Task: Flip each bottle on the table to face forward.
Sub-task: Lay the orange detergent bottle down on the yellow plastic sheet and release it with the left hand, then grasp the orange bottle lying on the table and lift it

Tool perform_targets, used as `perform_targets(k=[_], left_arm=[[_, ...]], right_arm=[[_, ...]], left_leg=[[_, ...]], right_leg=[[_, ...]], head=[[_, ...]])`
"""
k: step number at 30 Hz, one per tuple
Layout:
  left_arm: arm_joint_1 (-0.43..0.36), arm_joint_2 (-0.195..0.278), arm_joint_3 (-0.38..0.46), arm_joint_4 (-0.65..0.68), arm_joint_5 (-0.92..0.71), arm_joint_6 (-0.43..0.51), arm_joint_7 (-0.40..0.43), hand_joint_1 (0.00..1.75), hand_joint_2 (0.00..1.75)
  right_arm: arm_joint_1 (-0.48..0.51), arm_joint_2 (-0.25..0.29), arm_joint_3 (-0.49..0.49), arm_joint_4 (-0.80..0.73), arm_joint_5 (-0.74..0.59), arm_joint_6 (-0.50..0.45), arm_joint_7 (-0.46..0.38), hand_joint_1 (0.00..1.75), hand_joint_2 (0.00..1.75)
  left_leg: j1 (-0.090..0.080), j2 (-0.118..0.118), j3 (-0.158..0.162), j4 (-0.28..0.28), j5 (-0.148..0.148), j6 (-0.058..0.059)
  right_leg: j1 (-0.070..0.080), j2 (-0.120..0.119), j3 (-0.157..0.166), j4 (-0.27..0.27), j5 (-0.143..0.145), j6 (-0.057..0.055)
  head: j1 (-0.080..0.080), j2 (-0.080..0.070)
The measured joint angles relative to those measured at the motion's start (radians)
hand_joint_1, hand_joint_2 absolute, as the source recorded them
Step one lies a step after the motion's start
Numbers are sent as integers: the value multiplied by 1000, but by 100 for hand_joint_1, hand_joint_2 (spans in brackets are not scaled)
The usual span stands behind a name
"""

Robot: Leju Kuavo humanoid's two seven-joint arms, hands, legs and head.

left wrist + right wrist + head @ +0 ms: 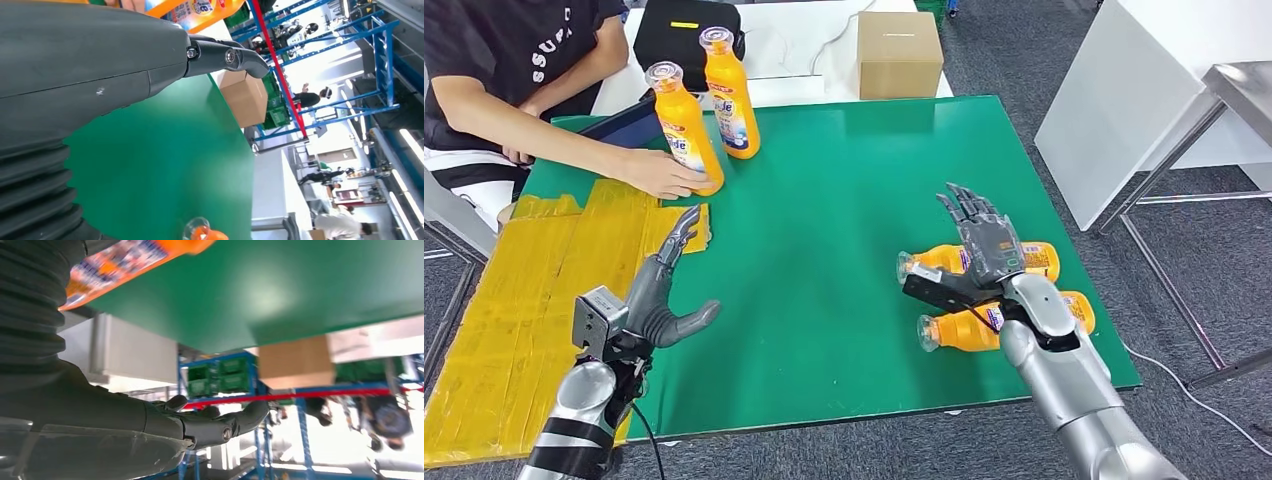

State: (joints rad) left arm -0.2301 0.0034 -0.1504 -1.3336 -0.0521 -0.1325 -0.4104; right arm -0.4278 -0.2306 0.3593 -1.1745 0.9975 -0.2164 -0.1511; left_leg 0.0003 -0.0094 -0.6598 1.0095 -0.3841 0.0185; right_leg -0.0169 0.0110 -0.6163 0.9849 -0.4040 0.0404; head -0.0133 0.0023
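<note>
Two orange bottles stand upright at the far left of the green table, side by side and touching or nearly so: the nearer upright bottle and the farther upright bottle just behind it. A person in a black shirt sits at that corner, and the person's hand rests against the base of the nearer upright bottle.

Over on the right, two more orange bottles lie on their sides, caps pointing left. The farther lying bottle sits under the right robot hand, which hovers over it with fingers stretched flat and apart, thumb down towards the table, gripping nothing. The nearer lying bottle lies just beside the first, partly hidden by the silver forearm. In the right wrist view an orange bottle body shows close by the ribbed cover.

The left robot hand hangs above the table's near left edge, fingers straight and pointing towards the upright bottles, thumb spread out to the side, holding nothing. Beneath it lies a patch of yellow tape covering the table's left side.

Beyond the green surface sit a cardboard box and a black bag on a white top.
</note>
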Motion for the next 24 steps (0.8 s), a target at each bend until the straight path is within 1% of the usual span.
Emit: perform_targets(k=[5, 12, 24], left_arm=[[2, -9, 0, 0, 7, -4, -1, 0, 175], [1, -16, 0, 8, 21, -4, -1, 0, 175], [1, -19, 0, 13, 23, -5, -1, 0, 175]], right_arm=[[-55, -28, -6, 99, -4, 2, -5, 0, 175], [-98, -44, -6, 205, 1, 13, -10, 0, 175], [-113, -52, -6, 263, 1, 20, -15, 0, 175]], left_leg=[[0, 0, 0, 0, 0, 0], [0, 0, 0, 0, 0, 0], [0, 0, 0, 0, 0, 0]], right_leg=[[0, 0, 0, 0, 0, 0], [0, 0, 0, 0, 0, 0], [0, 0, 0, 0, 0, 0]], head=[[0, 0], [0, 0], [0, 0]])
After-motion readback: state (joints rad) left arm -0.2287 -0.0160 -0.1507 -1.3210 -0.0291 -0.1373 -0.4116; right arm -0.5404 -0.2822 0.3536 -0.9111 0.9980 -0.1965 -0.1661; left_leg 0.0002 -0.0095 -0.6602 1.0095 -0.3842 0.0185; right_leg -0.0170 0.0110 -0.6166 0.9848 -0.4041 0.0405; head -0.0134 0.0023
